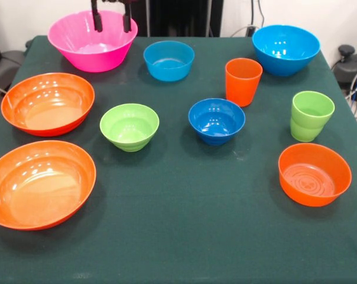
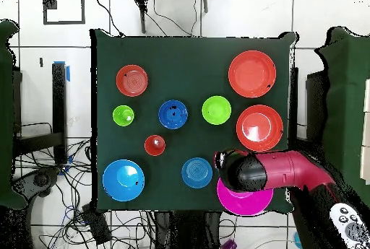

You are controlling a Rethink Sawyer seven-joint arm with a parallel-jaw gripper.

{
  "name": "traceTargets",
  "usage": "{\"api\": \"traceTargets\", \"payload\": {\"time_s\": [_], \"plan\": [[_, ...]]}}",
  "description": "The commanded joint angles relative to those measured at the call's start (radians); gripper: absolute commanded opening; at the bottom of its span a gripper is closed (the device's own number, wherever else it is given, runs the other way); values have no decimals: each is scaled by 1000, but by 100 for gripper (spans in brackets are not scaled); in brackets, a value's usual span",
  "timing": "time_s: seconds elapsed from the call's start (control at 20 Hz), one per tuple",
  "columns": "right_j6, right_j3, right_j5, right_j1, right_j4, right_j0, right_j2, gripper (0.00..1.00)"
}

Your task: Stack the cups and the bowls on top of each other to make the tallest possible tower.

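Black two-fingered gripper (image 1: 112,22) spread open, fingertips hovering over the big glossy pink plastic bowl (image 1: 87,50) at the dark green table's (image 1: 184,236) far edge.

I am seeing a table (image 1: 178,236) that is wearing a matt dark green cloth, faintly creased toward its near edge. The big pink bowl (image 1: 93,50) at the far edge is looking like glossy, smooth plastic, catching window glare. The two wide orange bowls (image 1: 39,183) along the side edge are shining the same way, slightly translucent. The orange cup (image 1: 243,81) and lime green cup (image 1: 311,116) are showing a duller, satin plastic. The tool (image 1: 112,21) is reading as matt black.
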Motion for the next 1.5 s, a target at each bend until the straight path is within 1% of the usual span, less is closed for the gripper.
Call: {"api": "traceTargets", "payload": {"time_s": [0.05, 0.2, 0.3, 0.65, 0.9, 1.0, 1.2, 1.4, 1.5], "plan": [[-165, -5, -18, 139, -134, 23, 32, 100], [-151, -43, -44, 202, -173, 29, 19, 100], [-149, -59, -45, 227, -189, 25, 17, 100], [-151, -137, -11, 308, -242, 38, 6, 100], [-126, -198, 18, 357, -257, 76, -7, 100], [-120, -206, 21, 365, -262, 85, -12, 100], [-111, -214, 33, 366, -249, 96, -13, 100], [-121, -212, 44, 353, -234, 98, -6, 100], [-134, -198, 45, 336, -226, 87, 1, 100]]}}
